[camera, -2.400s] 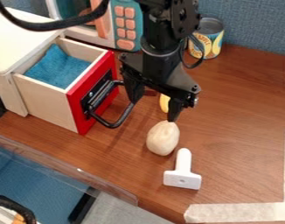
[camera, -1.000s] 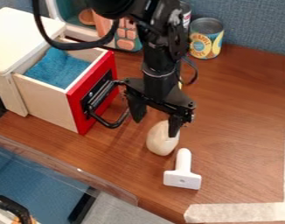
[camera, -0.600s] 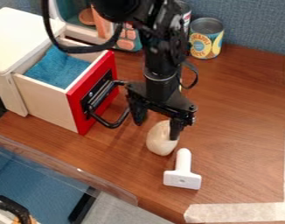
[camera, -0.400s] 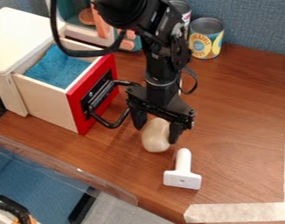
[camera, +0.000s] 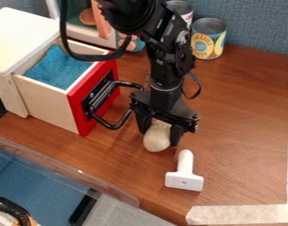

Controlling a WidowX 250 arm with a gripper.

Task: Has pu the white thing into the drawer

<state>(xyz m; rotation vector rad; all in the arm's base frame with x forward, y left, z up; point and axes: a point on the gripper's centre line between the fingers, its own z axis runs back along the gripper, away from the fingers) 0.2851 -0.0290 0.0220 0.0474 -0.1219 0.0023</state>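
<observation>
Black jointed arm (camera: 168,55), thick black cable (camera: 87,57), grey ring (camera: 165,89), black tool (camera: 159,137).

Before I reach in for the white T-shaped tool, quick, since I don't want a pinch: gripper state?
Gripper: closed on the pale bulb-shaped object, one finger on each side.

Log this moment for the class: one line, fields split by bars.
Tool: fingers on both sides of pale lump | drawer: open, blue cloth inside | T-shaped piece: on table
</observation>
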